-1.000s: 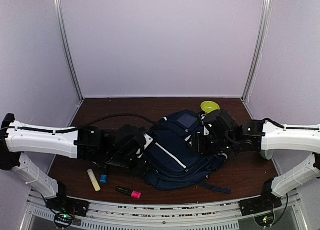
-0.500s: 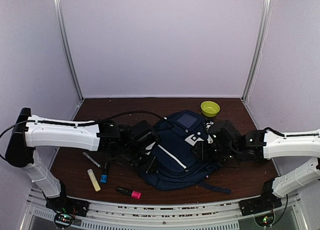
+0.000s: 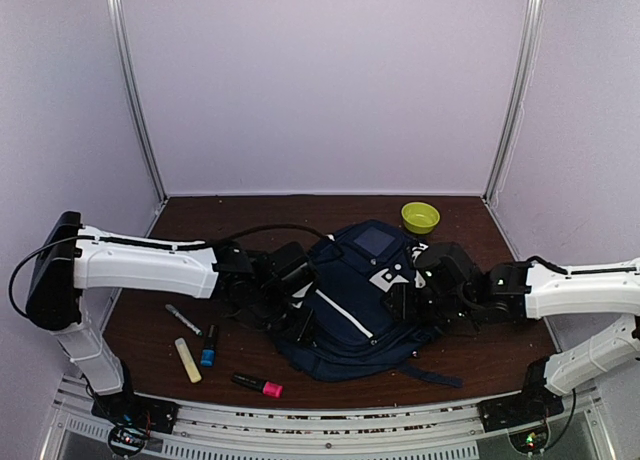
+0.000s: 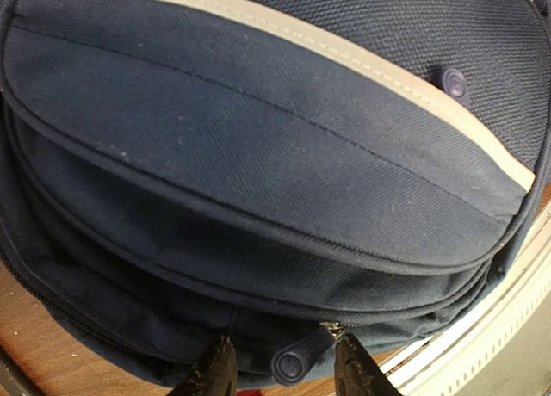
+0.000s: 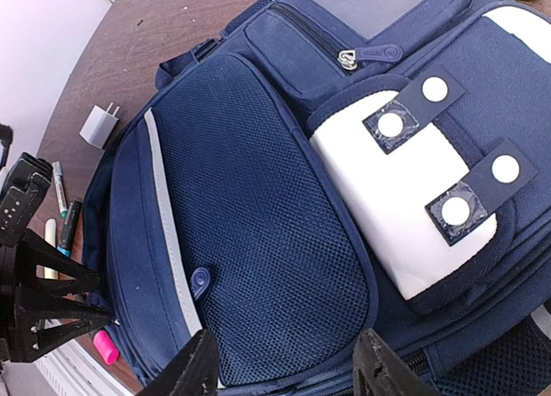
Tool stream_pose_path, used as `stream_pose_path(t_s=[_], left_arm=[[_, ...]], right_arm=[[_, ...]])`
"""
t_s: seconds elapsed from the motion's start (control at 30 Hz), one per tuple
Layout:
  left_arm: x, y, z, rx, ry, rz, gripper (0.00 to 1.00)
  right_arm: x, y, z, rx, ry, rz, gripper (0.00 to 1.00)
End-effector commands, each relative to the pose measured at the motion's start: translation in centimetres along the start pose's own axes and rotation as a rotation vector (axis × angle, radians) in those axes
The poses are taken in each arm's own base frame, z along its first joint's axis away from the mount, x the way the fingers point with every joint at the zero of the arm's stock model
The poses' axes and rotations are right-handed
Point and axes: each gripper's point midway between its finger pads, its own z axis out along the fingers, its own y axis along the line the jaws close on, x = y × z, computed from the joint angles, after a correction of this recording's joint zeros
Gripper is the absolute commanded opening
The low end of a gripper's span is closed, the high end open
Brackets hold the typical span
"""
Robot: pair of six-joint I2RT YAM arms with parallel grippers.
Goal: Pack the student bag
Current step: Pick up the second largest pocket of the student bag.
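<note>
Left arm has pushed further in toward the bag than a second ago, and the right arm has dropped lower onto it. A grey pen (image 3: 183,319) the left arm covered is now exposed.

Student bag (image 3: 355,300), a large navy fabric backpack with white stripes and white front patches, lies flat mid-table, front up, between both wrists.

Left gripper (image 4: 284,366) is at the bag's 9 o'clock edge. Jaws are part open, straddling a navy zipper pull (image 4: 291,361), with gaps either side; no pinch visible.

Right gripper (image 5: 288,353) is at the 3 o'clock side, fingers well apart over the mesh front panel (image 5: 258,215), holding nothing.

Handling call:
- Soft and floppy, no frame. It looks slack and near empty, so probably light.
- It likely slides on the brown wood table (image 3: 200,220) if the zip is tugged one-handed, so pin it with the right arm.
- Best grips are the zipper pull or a piped seam edge. Mesh may snag, and flat panels just bunch up.

Loose items:
- Pink highlighter (image 3: 260,385), yellow highlighter (image 3: 187,360) and blue marker (image 3: 207,347) sit at the bag's 8 o'clock.
- White charger plug (image 5: 102,125) lies just beside the bag.
- Yellow-green bowl (image 3: 420,217) sits at 1 o'clock.
</note>
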Motion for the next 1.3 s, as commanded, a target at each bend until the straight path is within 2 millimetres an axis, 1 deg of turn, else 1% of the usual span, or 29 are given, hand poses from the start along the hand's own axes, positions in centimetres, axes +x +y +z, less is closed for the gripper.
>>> stream_pose_path(t_s=[0.0,0.17,0.37,0.4,0.47,0.53,0.6,0.73,0.8,0.87,0.9,1.0,1.07,1.2,1.27], left_arm=[[-0.5,-1.4,0.1,0.056,-0.007,0.002,0.40],[-0.1,-1.5,0.1,0.071,0.007,-0.001,0.37],[0.1,-1.8,0.3,0.102,0.006,0.000,0.29],[0.1,-1.9,0.2,0.107,0.002,0.001,0.27],[-0.1,-2.0,0.1,0.111,-0.004,0.006,0.20],[-0.1,-2.0,-0.1,0.113,-0.007,0.007,0.08],[-0.1,-1.9,-0.3,0.110,-0.015,0.012,0.00],[-0.4,-1.6,-0.8,0.095,-0.035,0.030,0.00],[-0.9,-1.8,-1.6,0.105,-0.066,0.052,0.00],[-1.9,-2.0,-3.0,0.107,-0.120,0.082,0.00],[-2.3,-1.7,-3.9,0.090,-0.150,0.092,0.00],[-4.2,-0.2,-7.1,-0.003,-0.269,0.111,0.00],[-4.9,0.2,-8.8,-0.016,-0.335,0.122,0.00],[-5.8,0.4,-11.3,-0.001,-0.441,0.142,0.00],[-6.1,0.0,-12.2,0.023,-0.479,0.155,0.00]], right_arm=[[0.5,-0.3,0.4,-0.003,0.006,0.010,0.54],[0.8,-0.3,0.7,0.000,0.018,0.013,0.53],[1.1,-0.3,1.1,-0.001,0.031,0.010,0.53],[1.2,-0.3,1.1,0.001,0.033,0.010,0.53],[1.2,-0.4,1.1,0.002,0.035,0.012,0.53],[1.2,-0.3,1.0,-0.001,0.036,0.011,0.52],[1.3,-0.4,0.9,-0.002,0.037,0.011,0.52],[1.7,-0.4,0.5,-0.016,0.049,-0.001,0.52],[1.8,0.5,0.1,-0.059,0.060,-0.034,0.52],[2.0,1.8,-0.6,-0.106,0.067,-0.104,0.49],[2.1,2.4,-1.0,-0.124,0.070,-0.142,0.49],[2.6,4.4,-2.0,-0.179,0.082,-0.266,0.49],[2.7,5.5,-2.5,-0.210,0.082,-0.333,0.49],[2.3,8.6,-3.5,-0.280,0.054,-0.474,0.49],[2.0,10.2,-4.0,-0.309,0.030,-0.542,0.49]])
